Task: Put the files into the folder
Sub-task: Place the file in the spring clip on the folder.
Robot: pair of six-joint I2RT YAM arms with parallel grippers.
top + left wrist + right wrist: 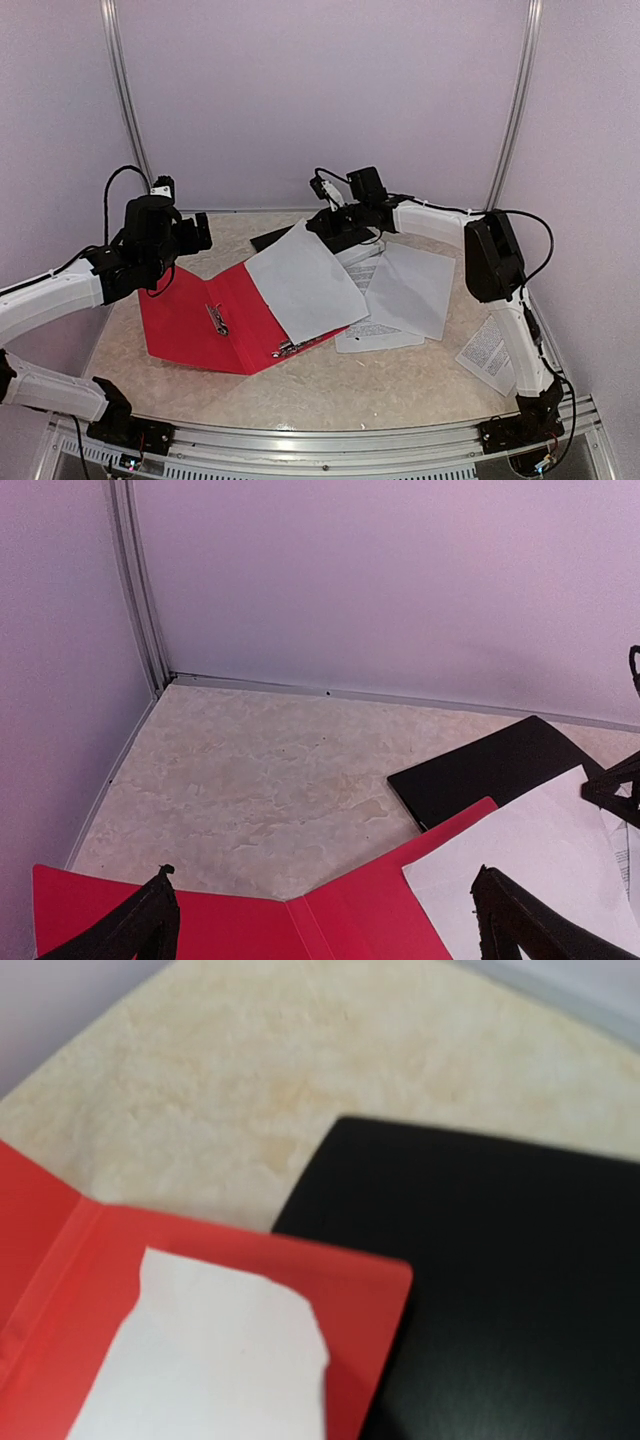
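Sheet (305, 285): half over right flap of red folder (185, 320), long axis slanting off it.
Right hand (327, 226): nearer, closed at sheet's far corner; grip unclear.
Left hand (203, 232): wide.

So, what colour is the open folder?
The folder is red, best seen in the top external view.

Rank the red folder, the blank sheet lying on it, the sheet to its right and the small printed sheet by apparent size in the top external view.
1. red folder, though it is partly covered
2. blank sheet and the sheet to its right: these look alike, so they are not ranked
3. small printed sheet
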